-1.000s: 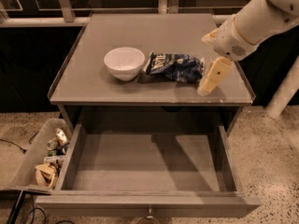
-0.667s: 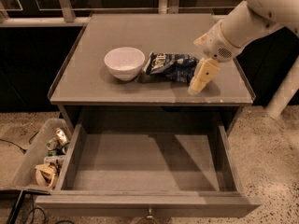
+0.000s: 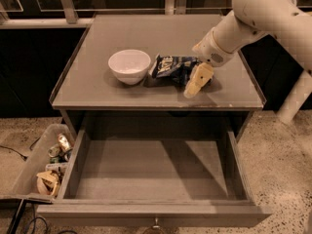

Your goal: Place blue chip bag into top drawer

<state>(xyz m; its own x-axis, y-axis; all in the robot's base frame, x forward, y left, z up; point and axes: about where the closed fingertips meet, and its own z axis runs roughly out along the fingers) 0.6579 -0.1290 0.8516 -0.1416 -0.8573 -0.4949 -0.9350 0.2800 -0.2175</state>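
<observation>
Two items sit on the surface (image 3: pixel 92 87): a white bowl (image 3: pixel 129 66) and, just beside it, the blue chip bag (image 3: pixel 170 68), lying flat near the front edge. I read the tool (image 3: pixel 195 84) at the bag's end farthest from the bowl, angled down toward the surface; it is wide open. Below, the top drawer (image 3: pixel 151 172) stands open. A clear bin (image 3: pixel 27 167) of clutter sits on the floor beside it.

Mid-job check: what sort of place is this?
Probably an office or lab test station: a grey counter with its top drawer open, a speckled floor, and a clear bin of clutter beside it. The end effector is over the counter at the end of the blue chip bag away from the white bowl.
</observation>
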